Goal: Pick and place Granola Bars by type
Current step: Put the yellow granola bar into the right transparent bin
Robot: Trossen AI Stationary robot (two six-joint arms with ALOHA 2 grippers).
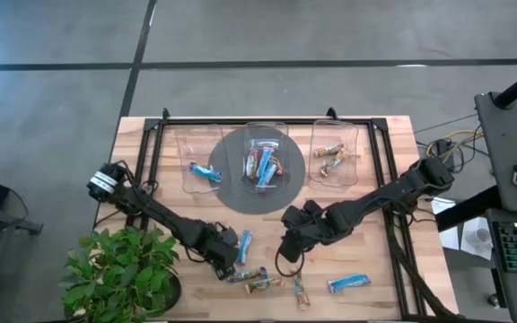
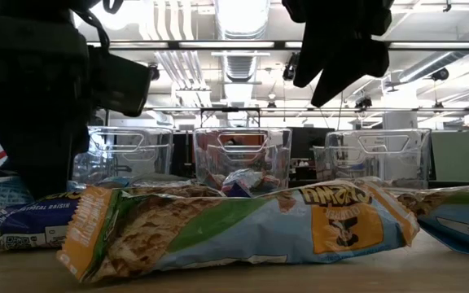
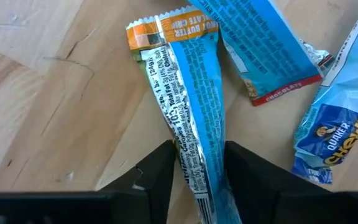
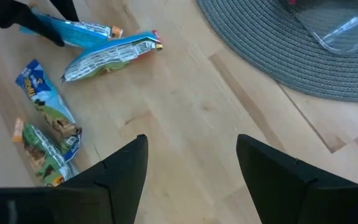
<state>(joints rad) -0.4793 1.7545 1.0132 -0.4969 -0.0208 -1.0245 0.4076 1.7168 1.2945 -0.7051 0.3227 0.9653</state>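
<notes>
1. Left gripper (image 1: 230, 267), lower centre-left of the high view, clenched on a crinkled blue-and-orange wrapped granola bar (image 3: 188, 106); in the left wrist view the bar runs up between the two dark fingers (image 3: 157, 174).
2. Just beside it, a bright-blue wrapped bar with "chocolate" lettering (image 3: 260, 50) overlaps the held bar's end, and another blue Quaker Chewy bar (image 3: 334, 134) lies at the right edge of that view.
3. Right gripper (image 1: 287, 257), lower centre of the high view, released, fingers (image 4: 120, 168) spread wide above bare light wooden table (image 4: 185, 112).
4. Near it, in the upper left of the right wrist view, a blue-and-silver bar (image 4: 110, 56); in the lower left, a blue-and-green bar (image 4: 45, 109).
5. Farther out, a lone blue bar (image 1: 348, 283) lies lower right of the high view, well apart from the cluster.
6. Upper centre: three clear plastic bins in a row; left bin (image 1: 189, 152) holds one blue bar, middle bin (image 1: 281, 144) on a round grey woven mat (image 1: 236, 193) holds mixed bars, right bin (image 1: 348, 148) holds brown ones.
7. Green potted plant (image 1: 115, 265) at lower left.
</notes>
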